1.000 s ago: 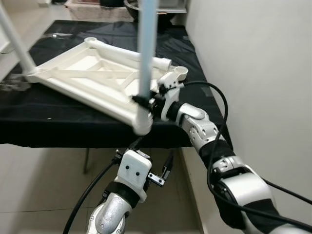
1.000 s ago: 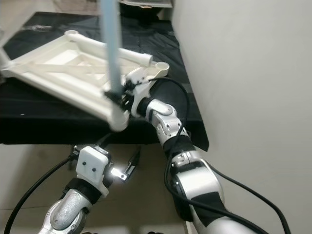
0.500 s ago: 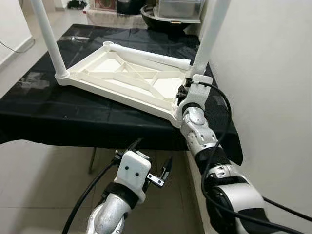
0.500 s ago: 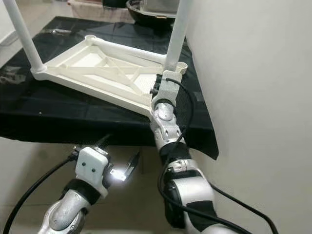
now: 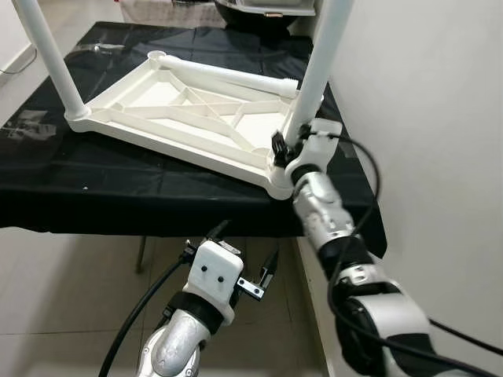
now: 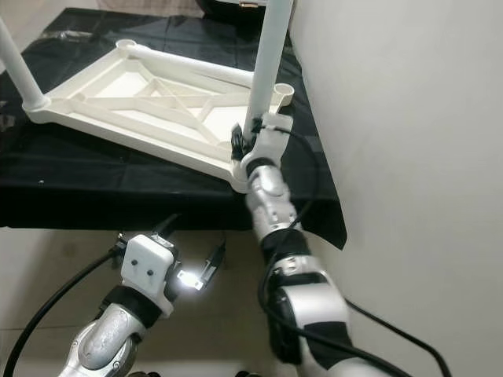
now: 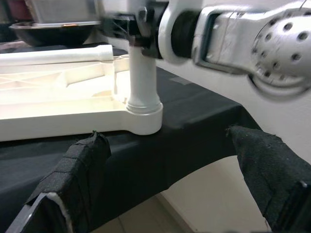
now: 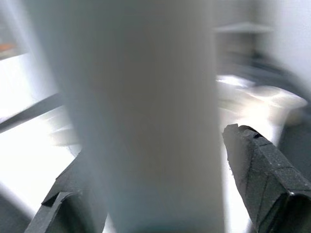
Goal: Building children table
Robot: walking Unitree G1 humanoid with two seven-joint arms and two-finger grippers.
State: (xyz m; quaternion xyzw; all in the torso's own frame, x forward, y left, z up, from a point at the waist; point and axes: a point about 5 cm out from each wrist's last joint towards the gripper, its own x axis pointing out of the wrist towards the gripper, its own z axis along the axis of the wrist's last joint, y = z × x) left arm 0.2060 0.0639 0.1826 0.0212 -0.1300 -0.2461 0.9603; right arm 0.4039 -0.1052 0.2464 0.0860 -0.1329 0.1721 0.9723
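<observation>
A: What sat closest to the camera, low in the frame?

B: The left gripper [image 5: 267, 279] was held in front of the edge of the black-covered table [image 5: 149, 196], at the lower middle of the head view. Its two black fingers [image 7: 77, 179] stood wide apart with nothing between them; in its wrist view they framed the table's near corner.

A: And further in?

B: The right gripper [image 5: 284, 147] was at the centre right, reaching up over the table's front edge to the near right corner of the white tabletop [image 5: 181, 118], which lay upside down on the black cloth. Its fingers sat either side of the white leg [image 5: 318, 71] standing upright in that corner socket.

A: Closed on it?

B: The wrist view showed the leg [image 8: 146, 116], blurred, between the two pads [image 8: 262, 179], with a sliver of gap on one side, so I couldn't tell whether they actually pressed on it.

A: Beyond that?

B: A second leg [image 5: 51, 67] stood upright in the left corner, at the upper left. A third leg [image 5: 228, 77] lay flat along the tabletop's far edge. Behind, at the top of the frame, was a dark bowl [image 5: 251, 12].
</observation>
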